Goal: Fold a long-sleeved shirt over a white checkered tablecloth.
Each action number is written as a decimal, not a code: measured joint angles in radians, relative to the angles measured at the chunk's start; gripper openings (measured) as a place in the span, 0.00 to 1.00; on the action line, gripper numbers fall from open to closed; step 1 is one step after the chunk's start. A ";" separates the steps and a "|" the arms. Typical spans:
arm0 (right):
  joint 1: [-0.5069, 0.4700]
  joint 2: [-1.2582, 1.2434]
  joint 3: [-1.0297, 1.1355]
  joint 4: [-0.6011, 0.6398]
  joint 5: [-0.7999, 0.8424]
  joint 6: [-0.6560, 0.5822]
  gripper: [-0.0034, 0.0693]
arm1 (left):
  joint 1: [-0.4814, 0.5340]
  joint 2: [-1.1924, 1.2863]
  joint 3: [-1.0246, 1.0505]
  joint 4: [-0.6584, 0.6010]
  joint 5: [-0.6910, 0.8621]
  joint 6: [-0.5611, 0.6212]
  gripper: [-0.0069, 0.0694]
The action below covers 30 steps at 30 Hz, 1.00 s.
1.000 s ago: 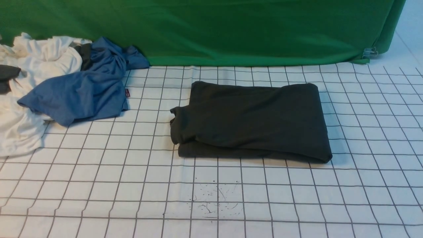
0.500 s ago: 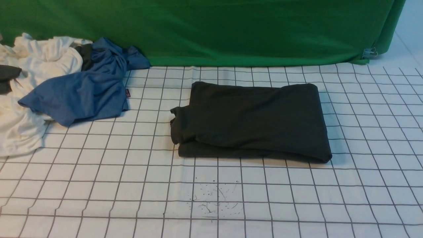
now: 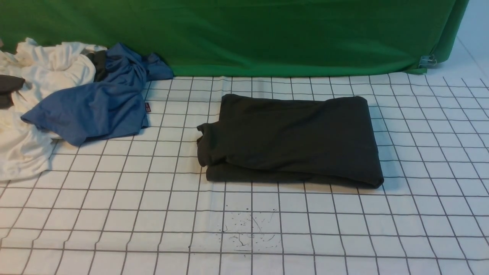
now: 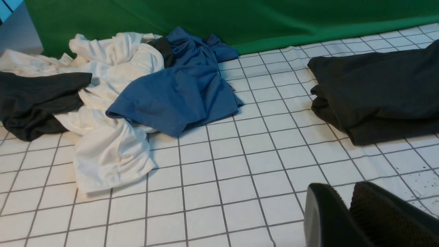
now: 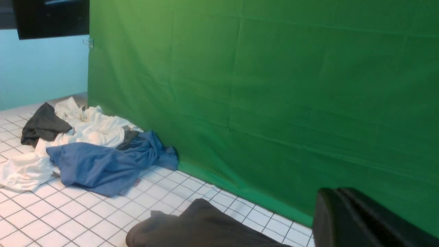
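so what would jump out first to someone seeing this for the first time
The folded long-sleeved shirt, a dark block lying alone mid-way across the white gridded tablecloth. Next, the rumpled heap at the far left: a blue garment draped over white garments, before the green backdrop.

Neither arm is showing in the front view. The left wrist view is showing the black 2-fingered left gripper (image 4: 348,202) with its jaws sitting nearly together, holding nothing. The black right gripper (image 5: 337,199) is sitting with jaws pressed together, also empty
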 joint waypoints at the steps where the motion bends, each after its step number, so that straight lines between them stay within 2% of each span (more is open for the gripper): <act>1: 0.000 -0.001 0.000 0.001 -0.004 0.000 0.12 | 0.000 0.000 0.003 0.000 -0.001 0.000 0.17; 24: 0.000 -0.001 0.007 0.003 -0.029 0.000 0.21 | 0.000 0.000 0.005 0.000 -0.001 0.000 0.18; 27: 0.000 -0.001 0.030 0.002 -0.066 0.007 0.21 | 0.000 0.000 0.005 0.000 -0.001 0.000 0.18; 30: -0.014 -0.025 0.092 -0.022 -0.144 0.049 0.13 | 0.000 0.000 0.005 0.000 -0.001 0.000 0.18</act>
